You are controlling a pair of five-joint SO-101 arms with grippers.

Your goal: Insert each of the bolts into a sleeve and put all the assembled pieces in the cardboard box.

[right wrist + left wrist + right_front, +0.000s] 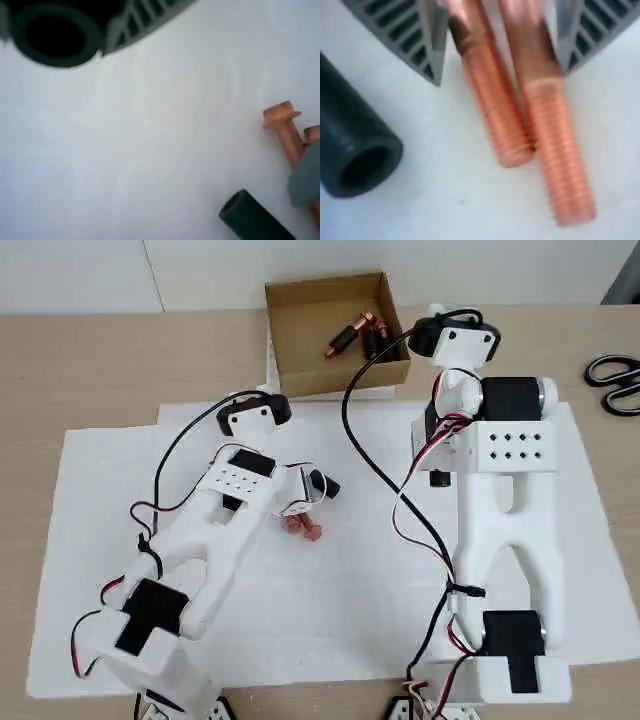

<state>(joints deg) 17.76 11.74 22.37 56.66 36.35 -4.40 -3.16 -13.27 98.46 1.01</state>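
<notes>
The two copper bolts lie side by side on the white sheet, their upper ends between the left gripper's grey fingers. These fingers stand apart, straddling both bolts and just beside them. That is clear in the left wrist view. From above, the bolts are a small copper cluster at the left gripper's tip.

A loose sleeve lies just beside them, its open end plain up close. In the high view it sits next to the gripper.

The right wrist view shows a second sleeve end-on, pinched in the right gripper, with a bolt and the loose sleeve farther off.

Behind both arms, the cardboard box holds assembled pieces.
</notes>
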